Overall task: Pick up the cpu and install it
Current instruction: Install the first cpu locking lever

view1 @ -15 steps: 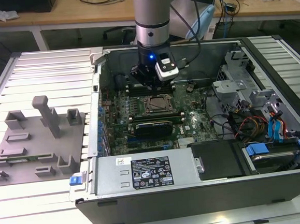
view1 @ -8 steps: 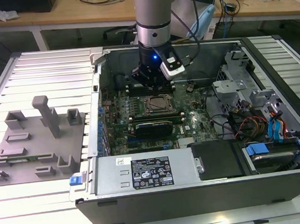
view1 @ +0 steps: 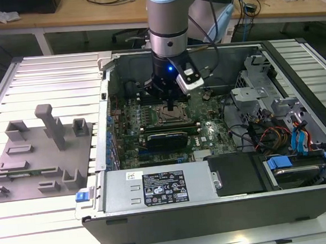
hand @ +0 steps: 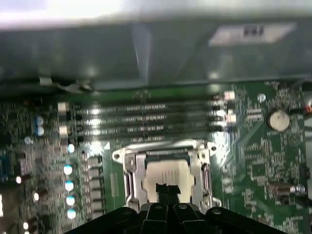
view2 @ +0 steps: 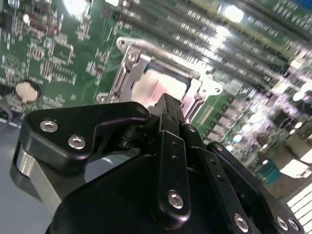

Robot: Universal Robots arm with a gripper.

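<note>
Gripper (hand: 167, 191) hangs low over the motherboard socket (hand: 127, 168) inside the open computer case (view1: 305, 201). The cpu (hand: 168, 175) sits in the socket frame, silver top showing in both wrist views. Fingers (view2: 168, 109) together, tips at the cpu; contact unclear.

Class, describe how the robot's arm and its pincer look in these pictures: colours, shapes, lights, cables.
In the exterior view the arm is a silver-grey cylinder with a pale blue cap band at the top. Below it sits a black wrist block with a small blue light and a white-and-black box clipped on. The pincer is matte black, built of bolted link bars with silver screw heads. Black cables run behind the arm.
</note>
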